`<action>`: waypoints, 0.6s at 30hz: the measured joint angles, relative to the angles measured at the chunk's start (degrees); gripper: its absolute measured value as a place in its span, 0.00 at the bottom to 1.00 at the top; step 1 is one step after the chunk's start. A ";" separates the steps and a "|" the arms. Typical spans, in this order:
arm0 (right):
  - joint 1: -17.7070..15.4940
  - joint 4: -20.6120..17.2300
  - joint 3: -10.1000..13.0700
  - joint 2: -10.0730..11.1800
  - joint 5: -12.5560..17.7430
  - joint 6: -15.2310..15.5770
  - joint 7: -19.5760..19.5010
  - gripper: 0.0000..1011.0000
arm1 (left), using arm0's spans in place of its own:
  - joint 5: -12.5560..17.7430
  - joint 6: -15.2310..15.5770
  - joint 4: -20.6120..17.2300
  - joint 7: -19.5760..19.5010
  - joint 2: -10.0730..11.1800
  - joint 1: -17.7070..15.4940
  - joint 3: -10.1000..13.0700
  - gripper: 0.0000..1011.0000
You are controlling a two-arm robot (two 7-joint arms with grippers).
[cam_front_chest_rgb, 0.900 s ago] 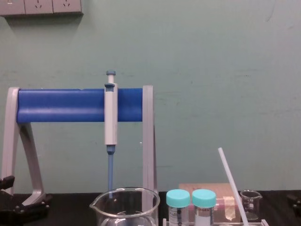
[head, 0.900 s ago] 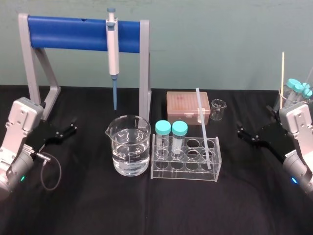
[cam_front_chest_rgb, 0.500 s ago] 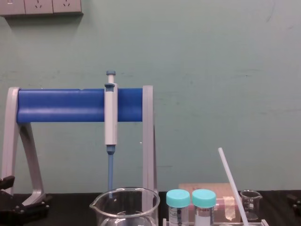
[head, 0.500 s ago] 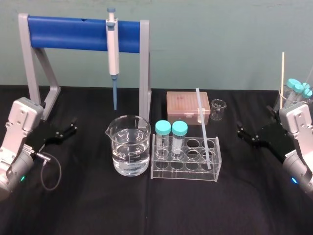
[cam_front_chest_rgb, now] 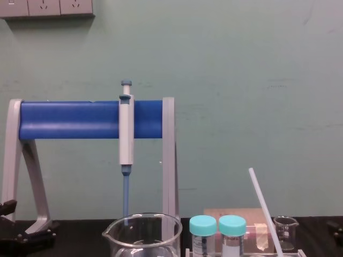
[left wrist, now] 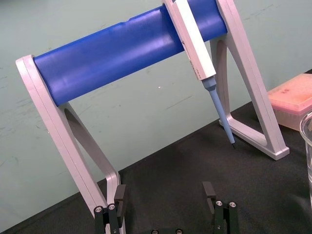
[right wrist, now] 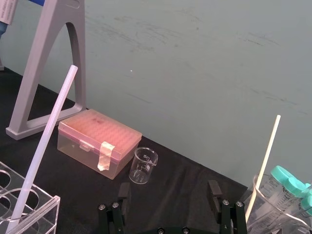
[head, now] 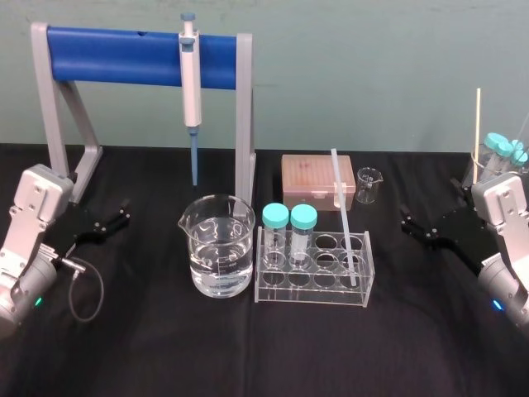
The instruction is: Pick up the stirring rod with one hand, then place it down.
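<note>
One stirring rod (head: pixel 345 217) stands apparently well clear of right fingers (right wrist: pixel 213 191).

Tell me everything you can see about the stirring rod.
The stirring rod is long, thin, straight, white and translucent. Its lower end stands in a right-end hole of the clear tube rack, and it leans, top toward the robot's left and the pink box behind. Only the rack touches it; the right gripper and left gripper, both open, sit far off on either side.
</note>
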 joint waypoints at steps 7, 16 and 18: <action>0.00 0.00 0.00 0.00 0.00 0.00 0.00 0.99 | 0.00 0.00 0.00 0.00 0.00 0.00 0.00 0.99; 0.00 0.00 0.00 0.00 0.00 0.00 0.00 0.99 | 0.00 0.00 0.00 0.00 0.00 0.00 0.00 0.99; 0.00 0.00 0.00 0.00 0.00 0.00 0.00 0.99 | 0.00 0.00 0.00 0.00 0.00 0.00 0.00 0.99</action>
